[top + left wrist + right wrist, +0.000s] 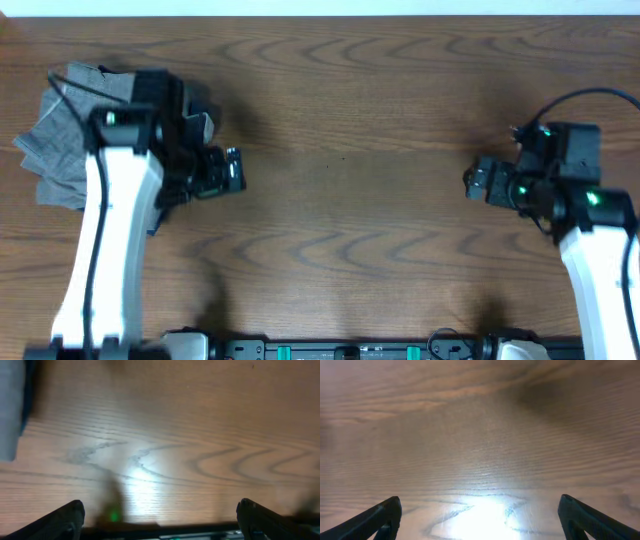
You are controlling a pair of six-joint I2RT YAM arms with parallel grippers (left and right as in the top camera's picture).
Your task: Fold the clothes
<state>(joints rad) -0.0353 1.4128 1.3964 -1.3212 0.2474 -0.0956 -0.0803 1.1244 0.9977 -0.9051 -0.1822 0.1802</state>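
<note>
The light grey shorts [62,135] lie in a folded heap at the far left of the table, partly under my left arm. A dark navy garment [158,215] shows only as a sliver beneath the arm. In the left wrist view a grey edge of cloth [10,405] with a dark strip beside it sits at the far left. My left gripper [232,170] is open and empty over bare wood, right of the heap; its fingertips show in its wrist view [160,517]. My right gripper [478,182] is open and empty at the right side; its fingertips frame bare wood [480,517].
The wooden table [340,120] spans the view. A black cable [590,95] loops above the right arm. The arm bases [350,350] stand at the front edge.
</note>
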